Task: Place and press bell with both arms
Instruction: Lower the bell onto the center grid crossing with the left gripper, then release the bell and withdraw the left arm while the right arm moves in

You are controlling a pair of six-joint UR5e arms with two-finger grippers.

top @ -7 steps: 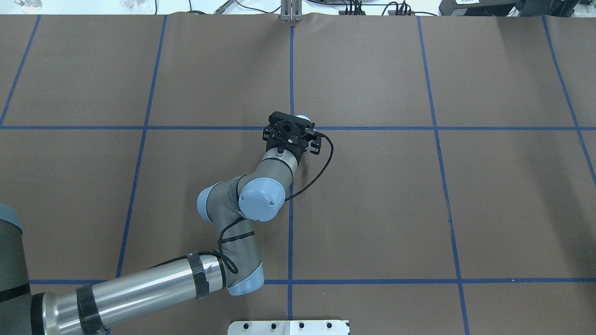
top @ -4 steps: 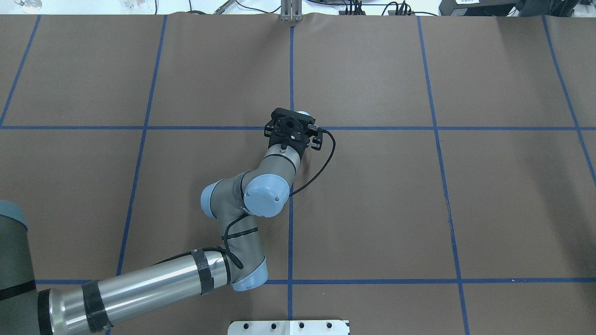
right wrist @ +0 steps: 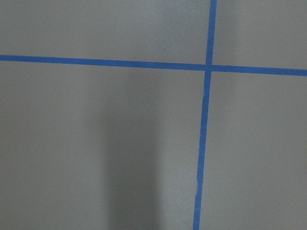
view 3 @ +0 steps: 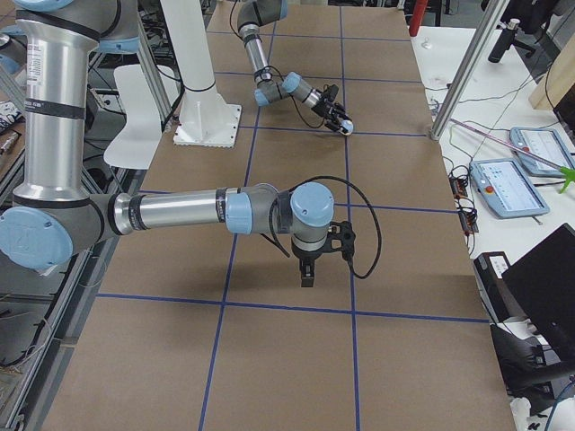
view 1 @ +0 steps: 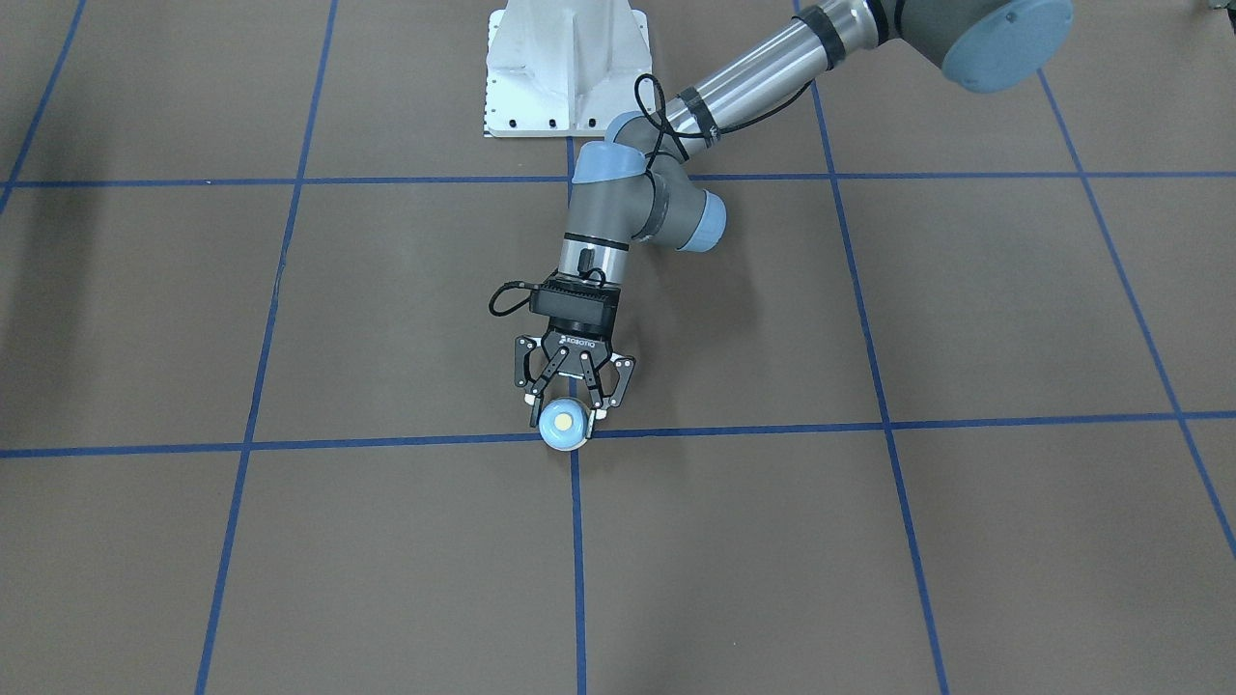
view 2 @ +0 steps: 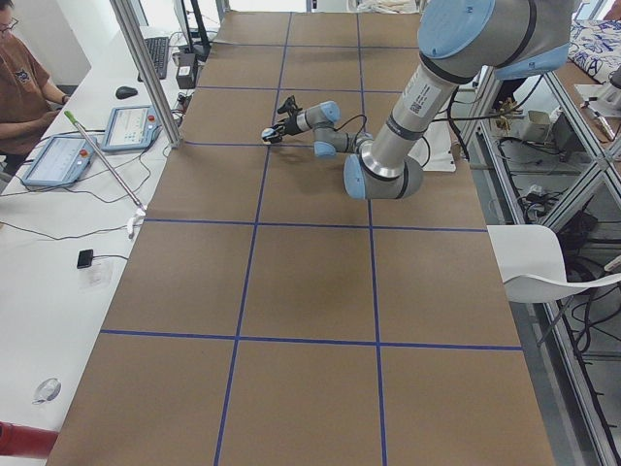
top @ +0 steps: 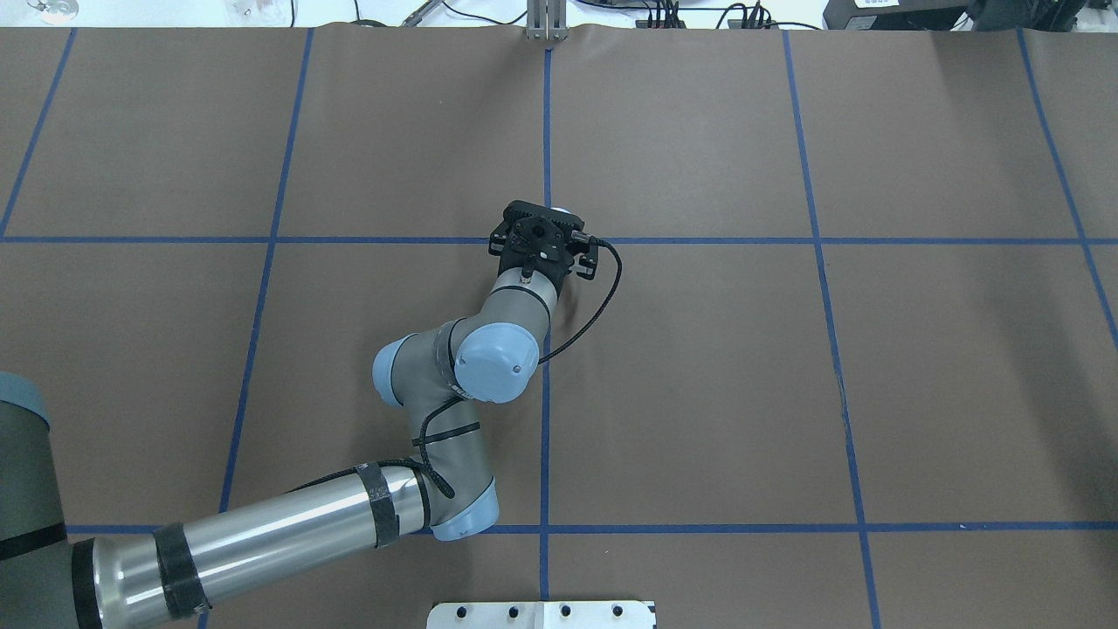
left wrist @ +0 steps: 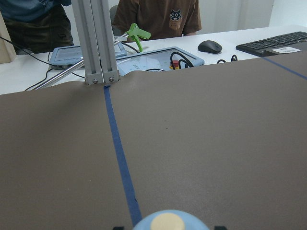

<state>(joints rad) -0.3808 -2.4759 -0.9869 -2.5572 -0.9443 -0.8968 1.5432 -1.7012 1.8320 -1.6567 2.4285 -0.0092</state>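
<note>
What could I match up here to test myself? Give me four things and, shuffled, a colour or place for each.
Things:
1. bell
2. pedestal
3. tape lines
4. right tool

Descriptions:
A. white
B. points straight down
C. blue grid
D. between the fingers of the left tool

Pairs: 1-D, 2-A, 3-C, 4-B

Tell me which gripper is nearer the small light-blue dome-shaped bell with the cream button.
Left. The left gripper grips the light-blue bell at a blue tape crossing; the right gripper hangs far off over the brown table.
</note>
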